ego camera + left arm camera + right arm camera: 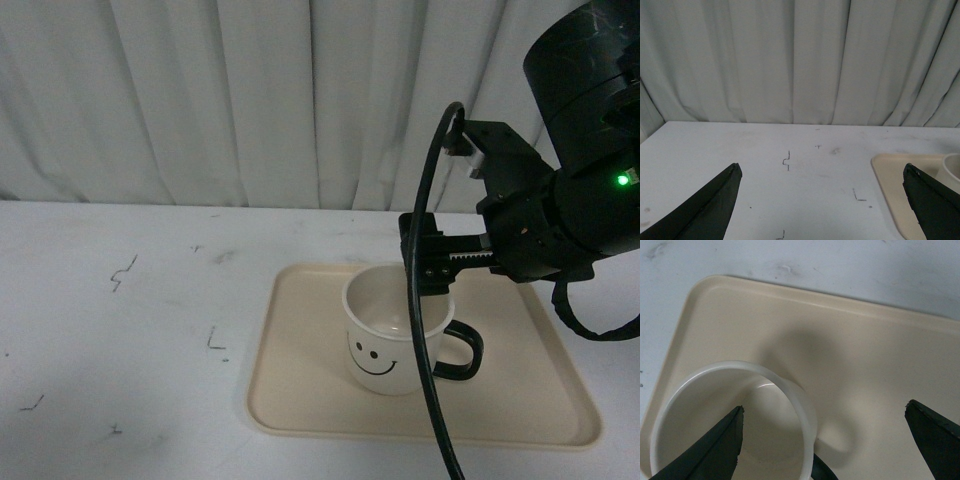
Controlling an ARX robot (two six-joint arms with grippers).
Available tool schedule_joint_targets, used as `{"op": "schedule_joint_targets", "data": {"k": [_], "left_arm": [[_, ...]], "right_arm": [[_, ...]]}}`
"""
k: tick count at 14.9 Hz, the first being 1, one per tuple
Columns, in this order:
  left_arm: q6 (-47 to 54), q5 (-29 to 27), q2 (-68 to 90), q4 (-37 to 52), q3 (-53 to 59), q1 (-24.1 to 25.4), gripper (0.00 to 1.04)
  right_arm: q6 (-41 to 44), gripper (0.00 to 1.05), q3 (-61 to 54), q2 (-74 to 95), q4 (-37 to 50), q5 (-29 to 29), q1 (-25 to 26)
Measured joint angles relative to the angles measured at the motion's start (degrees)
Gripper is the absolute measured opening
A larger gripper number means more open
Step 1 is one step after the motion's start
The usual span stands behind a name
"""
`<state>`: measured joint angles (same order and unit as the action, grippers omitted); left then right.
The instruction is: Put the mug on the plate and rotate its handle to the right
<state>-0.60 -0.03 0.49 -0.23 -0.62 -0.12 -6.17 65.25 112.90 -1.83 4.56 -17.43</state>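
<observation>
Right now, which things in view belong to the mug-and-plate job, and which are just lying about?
Job: mug, its handle, plate, open right gripper over the mug.
Lying about: curtain, scuffed table, black cable, open left gripper.

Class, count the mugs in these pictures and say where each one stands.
1. The mug stands upright on the plate, near its middle, handle pointing right. No other shows, though the right arm hides some table behind it.
</observation>
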Motion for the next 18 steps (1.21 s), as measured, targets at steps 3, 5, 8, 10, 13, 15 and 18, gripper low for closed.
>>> {"op": "schedule_joint_targets", "data": {"k": [3, 5, 8, 10, 13, 15, 18], "left_arm": [[0.0, 0.0, 0.0, 0.0, 0.0, 0.0, 0.98], [0.0, 0.0, 0.0, 0.0, 0.0, 0.0, 0.98], [0.0, 0.0, 0.0, 0.0, 0.0, 0.0, 0.98], [0.0, 0.0, 0.0, 0.0, 0.0, 0.0, 0.98], [0.0, 0.0, 0.0, 0.0, 0.0, 0.0, 0.98], [0.0, 0.0, 0.0, 0.0, 0.0, 0.0, 0.98], [0.0, 0.0, 0.0, 0.0, 0.0, 0.0, 0.98]], "right_arm": [[0.0, 0.98, 1.8, 2.1, -1.3, -0.7, -1.0], [0.2, 0.98, 3.5, 3.5, -2.6, -1.4, -1.0], [0.2, 0.64, 6.0, 5.7, -4.3, -1.5, -1.7], [0.3, 0.42, 6.5, 6.2, -5.0, -1.6, -2.2], [0.5, 0.07, 7.7, 6.2, -6.2, -1.1, -2.5], [1.5, 0.03, 8.1, 5.8, -7.8, 0.1, -2.8], [5.5, 0.03, 8.1, 3.0, -10.9, 4.0, -2.8]]}}
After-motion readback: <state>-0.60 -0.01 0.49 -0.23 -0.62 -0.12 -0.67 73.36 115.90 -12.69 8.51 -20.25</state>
